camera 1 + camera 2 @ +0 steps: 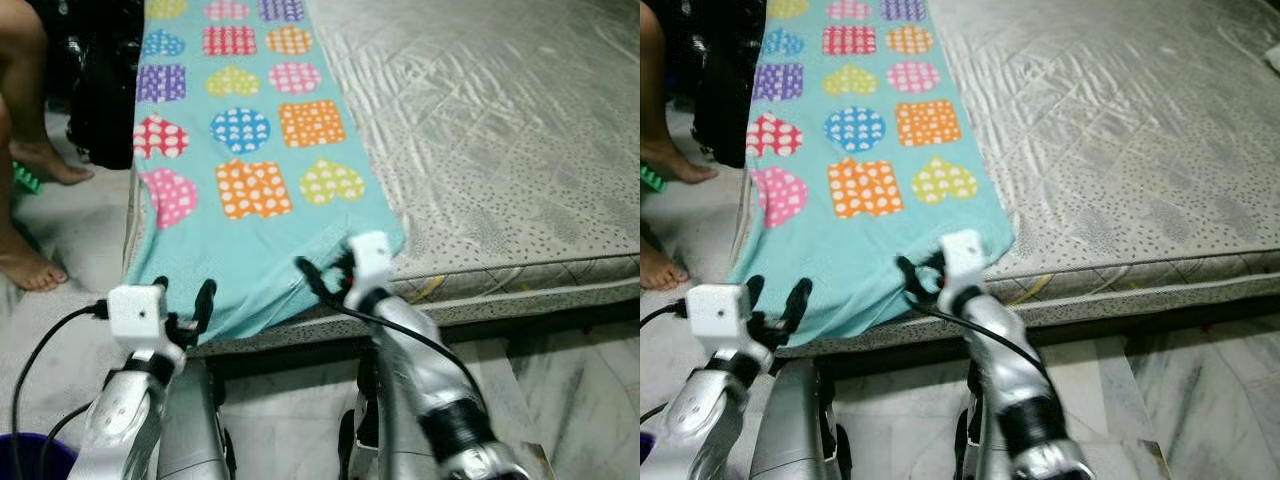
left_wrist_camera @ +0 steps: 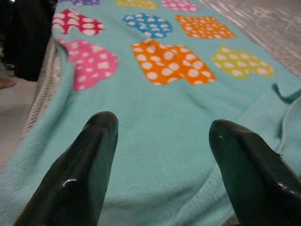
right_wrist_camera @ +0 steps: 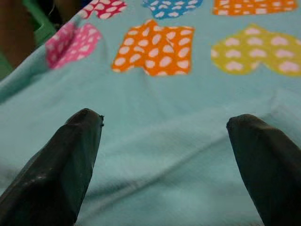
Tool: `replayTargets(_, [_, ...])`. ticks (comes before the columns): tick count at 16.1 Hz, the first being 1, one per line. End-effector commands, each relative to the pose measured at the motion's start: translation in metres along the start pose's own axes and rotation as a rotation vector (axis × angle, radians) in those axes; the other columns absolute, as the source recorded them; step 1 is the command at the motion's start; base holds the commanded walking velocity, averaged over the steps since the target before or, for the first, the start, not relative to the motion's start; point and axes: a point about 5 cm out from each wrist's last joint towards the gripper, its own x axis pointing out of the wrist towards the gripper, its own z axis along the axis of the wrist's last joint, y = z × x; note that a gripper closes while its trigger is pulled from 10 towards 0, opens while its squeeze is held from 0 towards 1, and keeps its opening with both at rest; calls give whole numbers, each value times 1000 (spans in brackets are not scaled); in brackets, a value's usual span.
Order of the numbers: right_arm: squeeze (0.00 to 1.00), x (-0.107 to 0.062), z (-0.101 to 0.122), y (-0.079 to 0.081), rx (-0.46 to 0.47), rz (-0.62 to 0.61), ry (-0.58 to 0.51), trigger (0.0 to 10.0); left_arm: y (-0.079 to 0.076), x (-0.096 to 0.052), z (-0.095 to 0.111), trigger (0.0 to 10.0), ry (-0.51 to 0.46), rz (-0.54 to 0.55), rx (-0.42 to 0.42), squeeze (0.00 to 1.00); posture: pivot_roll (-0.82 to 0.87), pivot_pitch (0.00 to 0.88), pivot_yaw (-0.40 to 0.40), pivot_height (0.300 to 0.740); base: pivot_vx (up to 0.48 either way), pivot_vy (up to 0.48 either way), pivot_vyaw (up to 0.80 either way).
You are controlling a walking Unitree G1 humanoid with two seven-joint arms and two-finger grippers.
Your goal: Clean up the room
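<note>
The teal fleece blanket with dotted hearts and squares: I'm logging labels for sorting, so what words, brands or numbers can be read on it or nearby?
None: the teal fleece blanket carries patterned shapes, no lettering; the grey quilted mattress shows no readable text.

Both pincers hover with fingers spread at the near edge of the mattress, the left pincer over the hanging corner of the teal fleece blanket and the right pincer just beside its other near corner, with open blanket surface ahead of each. To the right of the blanket the grey quilted mattress lies bare and flat. On the left, a person's bare feet on the marble floor and a dark bundle against the bed's side crowd that passage.
</note>
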Motion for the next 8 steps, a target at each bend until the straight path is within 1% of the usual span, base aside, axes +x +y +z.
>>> replayTargets(1, [0,3,-4,-1,-3,-33,11,10000,1,-6,0,10000,22,0,13,0,76,260,-73,540,0,0,0])
replayTargets(3, [0,11,-3,2,-15,-61,20,10000,3,-15,-1,10000,42,5,19,0,98,292,-70,540,0,0,0])
replayTargets(4, [0,15,-3,2,-18,-75,23,10000,2,-17,-1,10000,48,4,20,0,102,300,-69,540,0,0,0])
replayTargets(5, [0,23,0,1,-38,-119,23,10000,1,-19,0,10000,59,2,20,0,105,306,-67,540,0,0,0])
replayTargets(8, [0,36,14,-7,-74,-243,30,10000,-1,-21,1,10000,70,1,19,0,117,321,-64,540,0,0,0])
